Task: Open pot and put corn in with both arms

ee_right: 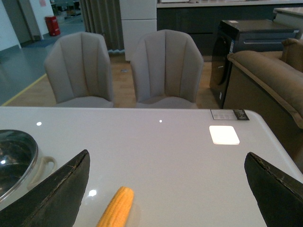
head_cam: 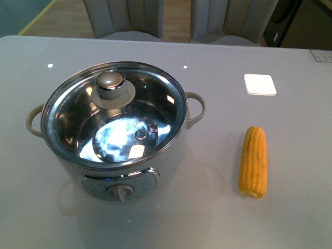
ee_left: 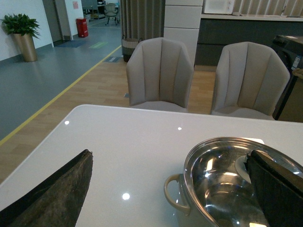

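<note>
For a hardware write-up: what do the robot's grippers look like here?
Only the wrist views show them. The left gripper has two black, wedge-shaped fingers that taper to a tip, with a rough matte surface; the right gripper looks the same. No cables or markings are visible.

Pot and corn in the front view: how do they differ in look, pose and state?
The pot is round, white and steel; the corn is a slim yellow-orange cob. The pot stands upright, the corn lies flat, pointing away from the robot. The pot is shut under its glass lid; the corn lies bare. Both rest on the grey table.
</note>
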### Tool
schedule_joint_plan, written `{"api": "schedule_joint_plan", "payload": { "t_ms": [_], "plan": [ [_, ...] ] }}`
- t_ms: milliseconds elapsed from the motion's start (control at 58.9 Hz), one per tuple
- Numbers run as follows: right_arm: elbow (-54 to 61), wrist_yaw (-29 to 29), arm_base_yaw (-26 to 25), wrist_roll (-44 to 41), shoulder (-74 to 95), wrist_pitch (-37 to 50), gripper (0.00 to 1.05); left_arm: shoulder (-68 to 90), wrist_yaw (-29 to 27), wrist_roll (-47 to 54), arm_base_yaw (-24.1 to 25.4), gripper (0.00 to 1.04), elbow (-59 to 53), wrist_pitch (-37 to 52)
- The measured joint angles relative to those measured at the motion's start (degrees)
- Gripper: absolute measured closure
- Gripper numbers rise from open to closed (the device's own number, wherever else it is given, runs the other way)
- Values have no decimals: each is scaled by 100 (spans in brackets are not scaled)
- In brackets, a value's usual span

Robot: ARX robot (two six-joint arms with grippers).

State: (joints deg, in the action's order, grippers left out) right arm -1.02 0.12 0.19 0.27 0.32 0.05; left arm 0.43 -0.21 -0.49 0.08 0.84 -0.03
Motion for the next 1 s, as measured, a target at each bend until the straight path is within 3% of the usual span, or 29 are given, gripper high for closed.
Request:
{"api": "schedule_joint_plan", "payload": {
  "t_ms": [102, 204, 475, 866, 1001],
  "plan": [
    [0, 2, 0, -2, 0, 0, 9, 785, -450, -649, -111, 7, 439, -1038],
    [0, 0, 0, 0, -4, 0, 9, 1486, -334, -1019, -94, 7, 549, -789],
    [0, 0, 0, -2, -4, 0, 9, 3379, 463, -1047, -55, 7, 719, 1349],
    [0, 0, 0, -2, -4, 0, 9, 7591, 1679, -24, -483, 7, 1049, 5331],
    [0, 0, 0, -2, -4, 0, 9, 8618, 2015, 367, -595, 7, 1373, 5779]
  ]
}}
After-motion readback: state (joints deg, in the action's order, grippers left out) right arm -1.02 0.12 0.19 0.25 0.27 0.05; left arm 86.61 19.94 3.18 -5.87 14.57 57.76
